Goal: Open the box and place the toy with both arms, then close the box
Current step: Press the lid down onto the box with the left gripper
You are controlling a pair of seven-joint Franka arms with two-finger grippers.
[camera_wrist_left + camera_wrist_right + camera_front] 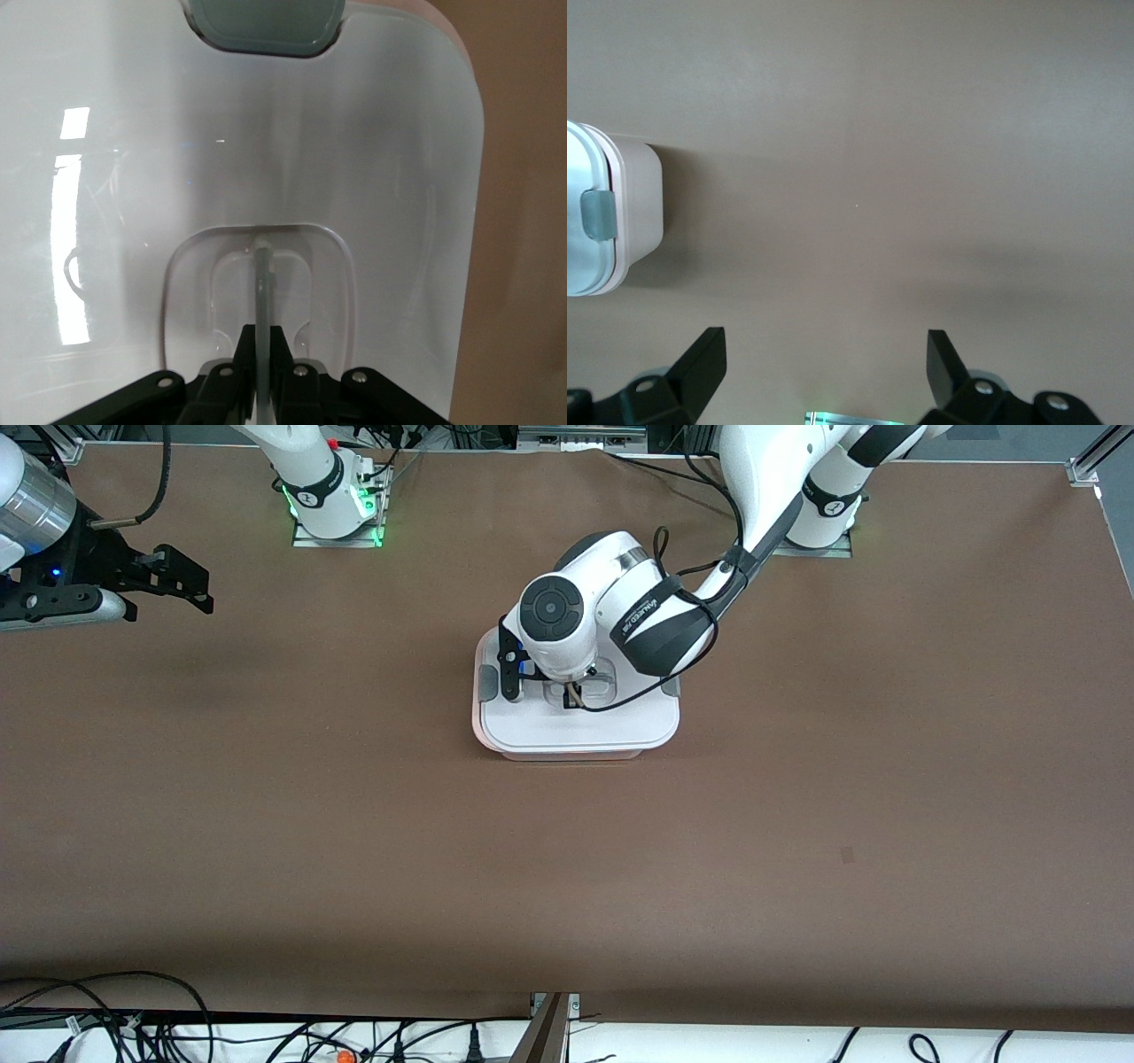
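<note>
The box (576,722) sits mid-table with its lid (266,159) on. The left gripper (263,350) is down on the lid, fingers pinching the clear handle (263,274). Toward the right arm's end, the right gripper (824,363) hangs over bare table (354,824), fingers spread wide

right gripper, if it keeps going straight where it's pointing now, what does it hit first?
Probably the bare table. The right gripper, jaws open, points down at brown tabletop, nothing between. The box sits off to one side of that line; depth is unclear.
</note>
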